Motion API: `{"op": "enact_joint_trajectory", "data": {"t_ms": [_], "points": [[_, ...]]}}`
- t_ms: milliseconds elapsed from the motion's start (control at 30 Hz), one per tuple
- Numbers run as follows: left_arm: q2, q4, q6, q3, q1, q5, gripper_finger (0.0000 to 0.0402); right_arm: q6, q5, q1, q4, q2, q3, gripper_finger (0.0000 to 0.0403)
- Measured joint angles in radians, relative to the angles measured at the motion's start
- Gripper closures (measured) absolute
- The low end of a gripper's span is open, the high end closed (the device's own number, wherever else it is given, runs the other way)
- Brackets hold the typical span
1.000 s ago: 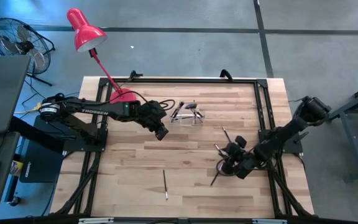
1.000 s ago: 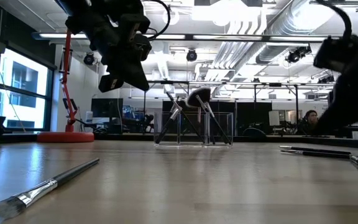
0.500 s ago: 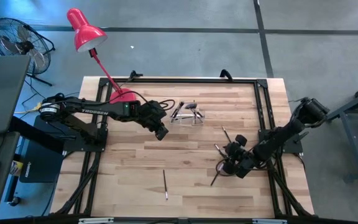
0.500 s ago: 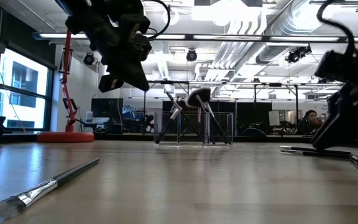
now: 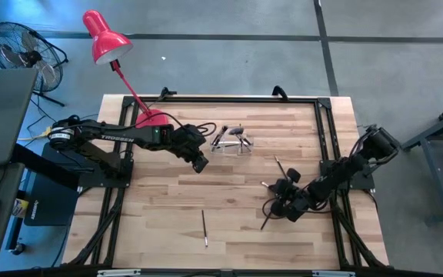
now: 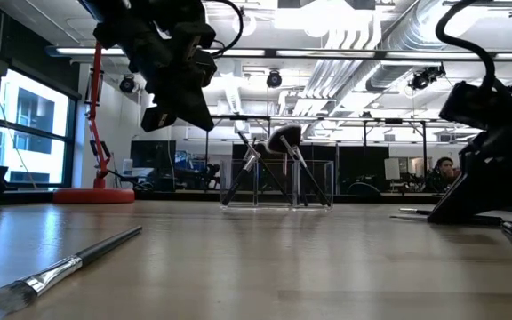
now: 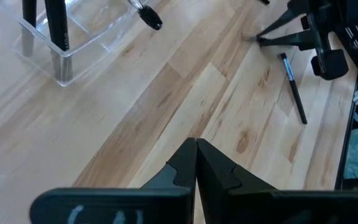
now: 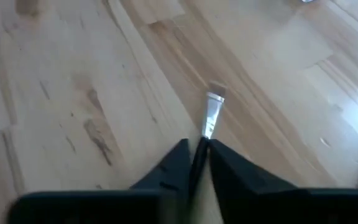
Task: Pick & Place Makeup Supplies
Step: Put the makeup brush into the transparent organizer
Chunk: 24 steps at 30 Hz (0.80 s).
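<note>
My right gripper (image 8: pixel 197 149) is down at the tabletop on the right side of the wooden table (image 5: pixel 168 208), its two fingers pinched on a thin brush (image 8: pixel 209 121); the silvery ferrule and pale tip of that brush stick out ahead of the fingertips in the right wrist view. From above I see the same gripper (image 5: pixel 281 201) among a few dark brushes: one liner (image 5: pixel 279 166) lies just behind it and another stick (image 5: pixel 265 220) slants out beside it toward the front edge. A lone brush (image 5: pixel 204 228) lies well apart near the front middle of the table; the low view shows it close up (image 6: pixel 65 263), bristles toward the camera. Several more brushes stand leaning in the clear holder (image 5: pixel 231 141) near the back of the table. My left gripper (image 5: pixel 199 164) hangs above the table just left of that holder, fingers pressed together on nothing. A red lamp (image 5: pixel 104 37) stands at the back left corner.
</note>
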Motion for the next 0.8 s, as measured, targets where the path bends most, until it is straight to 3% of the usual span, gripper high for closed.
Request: {"op": "enact_joint_trajectory", "data": {"t_ms": [100, 433, 800], "points": [[0.000, 0.000, 0.000, 0.000, 0.000, 0.000, 0.0397, -0.049, -0.002, 0.000, 0.012, 0.000, -0.001, 0.0391], [0.000, 0.000, 0.000, 0.000, 0.000, -0.005, 0.0397, -0.107, -0.006, -0.004, 0.007, -0.071, -0.007, 0.0393], [0.000, 0.000, 0.000, 0.000, 0.000, -0.005, 0.0397, -0.202, 0.070, -0.029, 0.009, -0.204, -0.007, 0.0402]]}}
